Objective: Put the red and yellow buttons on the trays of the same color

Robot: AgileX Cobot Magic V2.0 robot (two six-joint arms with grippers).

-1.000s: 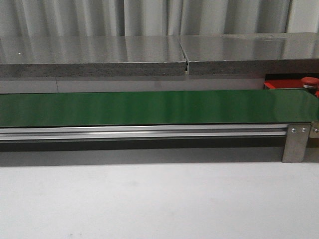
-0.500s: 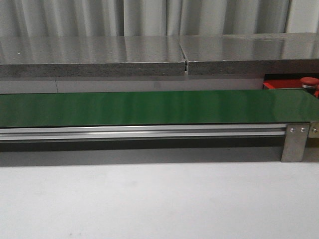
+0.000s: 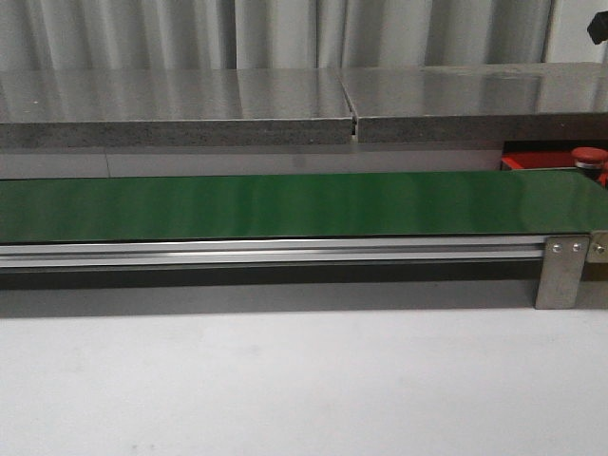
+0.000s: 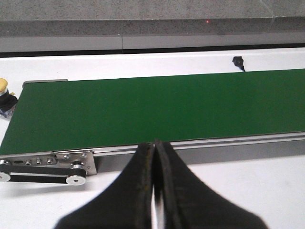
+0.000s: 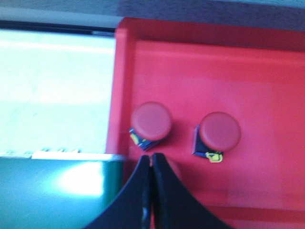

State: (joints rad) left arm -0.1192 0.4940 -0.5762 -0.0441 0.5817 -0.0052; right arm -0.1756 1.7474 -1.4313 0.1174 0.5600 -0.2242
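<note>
Three red buttons (image 5: 151,120) (image 5: 219,130) sit close together in the red tray (image 5: 267,81), just beside the green belt (image 3: 285,204). Right pincer (image 5: 151,160) hovers over that tray, jaws pressed together, empty. Left pincer (image 4: 155,145), likewise closed, faces the belt, a yellow button (image 4: 3,86) off its end.

Right gripper (image 5: 151,164) hanging over the red tray (image 5: 267,71), fingertips pressed together

Three red buttons are sitting in the tray, apart from each other: two (image 5: 151,120) close to the tray's raised wall, the other (image 5: 219,130) farther in. Beyond that wall, a white surface (image 5: 57,90) is showing pale, and the green belt (image 5: 52,191) is running up to the tray's edge.
</note>
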